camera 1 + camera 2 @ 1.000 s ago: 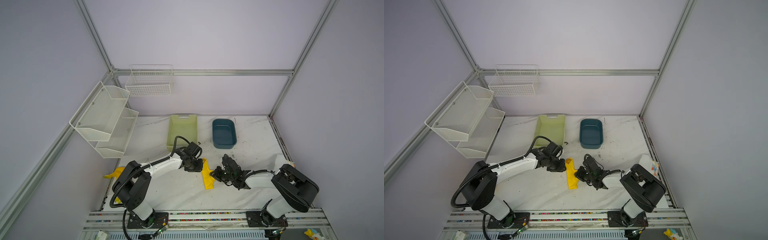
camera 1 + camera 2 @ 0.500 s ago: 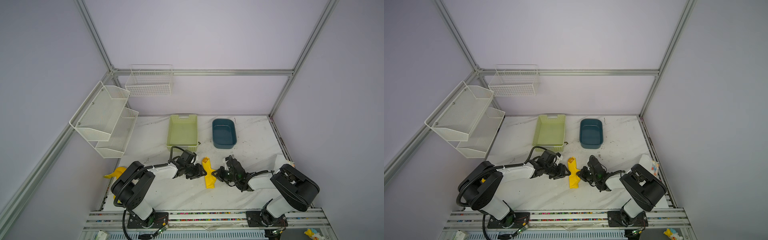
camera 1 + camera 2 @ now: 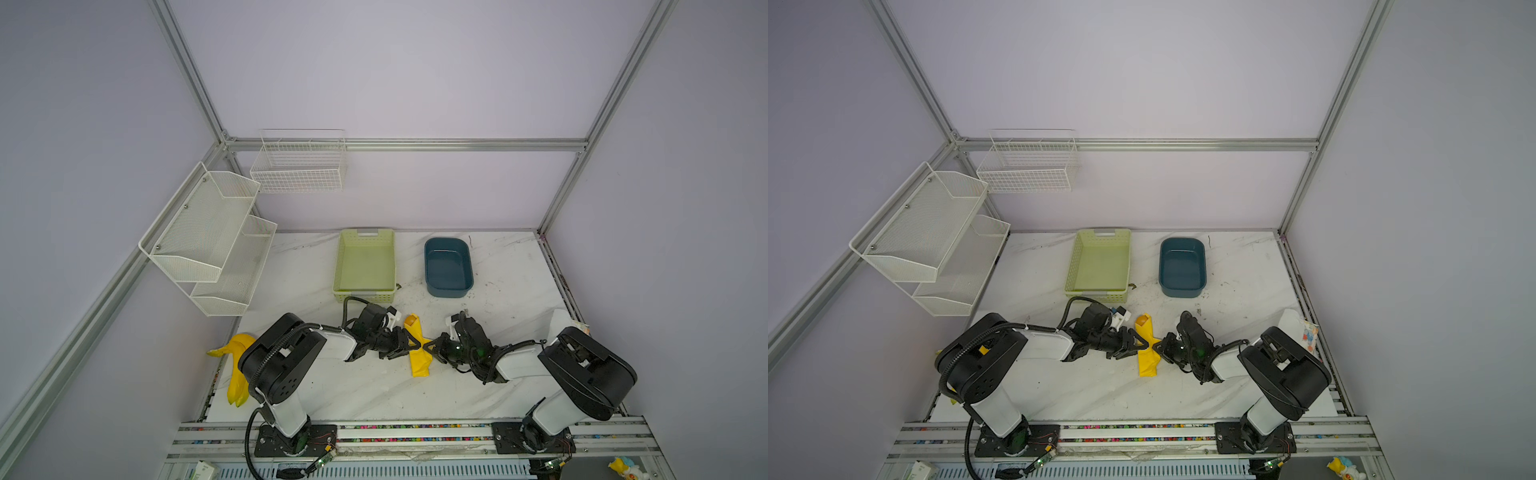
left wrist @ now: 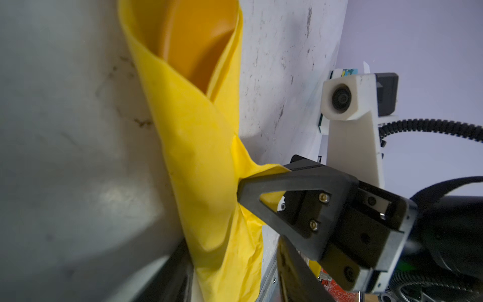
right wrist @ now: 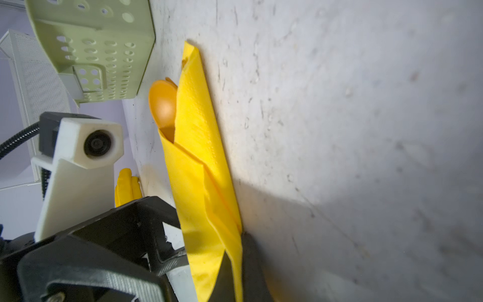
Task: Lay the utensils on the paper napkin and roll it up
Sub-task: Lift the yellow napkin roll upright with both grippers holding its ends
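While left wrist shows right gripper [image 4: 240,188] pinching paper napkin [image 4: 193,146] | left gripper [image 3: 407,347] spread | right wrist shows spoon [image 5: 163,107] protruding

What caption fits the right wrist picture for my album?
Orange spoon peeks from the rolled yellow paper napkin, pinched by the right gripper, near a green basket.

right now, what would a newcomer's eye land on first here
The bright yellow paper napkin, rolled into a tube mid-table, stands out, an orange spoon bowl poking from its far end. The right gripper is pinched shut on its fold, and the left gripper stands open at its other side.
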Robot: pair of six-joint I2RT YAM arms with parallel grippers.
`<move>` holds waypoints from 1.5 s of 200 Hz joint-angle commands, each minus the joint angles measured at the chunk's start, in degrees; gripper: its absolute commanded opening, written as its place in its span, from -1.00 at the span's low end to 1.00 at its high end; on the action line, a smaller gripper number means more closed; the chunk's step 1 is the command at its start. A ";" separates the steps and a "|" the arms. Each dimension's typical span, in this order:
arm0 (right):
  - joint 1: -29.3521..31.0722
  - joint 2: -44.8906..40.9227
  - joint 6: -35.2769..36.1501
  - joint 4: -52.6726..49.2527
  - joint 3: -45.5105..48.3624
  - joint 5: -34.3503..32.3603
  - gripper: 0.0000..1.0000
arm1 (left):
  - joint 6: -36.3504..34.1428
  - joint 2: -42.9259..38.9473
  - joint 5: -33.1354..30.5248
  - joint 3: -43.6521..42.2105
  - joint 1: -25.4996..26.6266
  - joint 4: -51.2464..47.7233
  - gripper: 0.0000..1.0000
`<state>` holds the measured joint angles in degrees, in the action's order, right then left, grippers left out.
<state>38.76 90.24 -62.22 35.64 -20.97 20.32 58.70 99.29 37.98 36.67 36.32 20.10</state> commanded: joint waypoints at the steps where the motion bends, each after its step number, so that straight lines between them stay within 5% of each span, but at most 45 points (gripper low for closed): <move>1: -0.27 1.98 -1.27 -4.41 2.17 -1.36 -1.00 | 1.51 1.22 1.90 -2.51 -0.46 4.21 0.03; 84: -0.27 3.43 -1.20 -3.63 1.83 -0.63 -1.00 | 3.35 4.63 1.81 -0.29 -0.47 9.37 -0.02; 199: -0.27 3.90 -1.15 -2.95 1.76 -0.33 -1.00 | -4.62 4.64 -5.27 7.77 1.30 -8.48 -0.19; 300: -0.27 1.77 0.03 -2.85 1.55 -0.14 -1.00 | -7.66 2.61 -8.60 9.64 1.52 -12.75 -0.61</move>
<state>38.61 91.94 -62.48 39.33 -20.45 21.34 53.87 102.94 33.61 43.13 37.65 12.60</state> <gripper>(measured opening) 0.057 0.220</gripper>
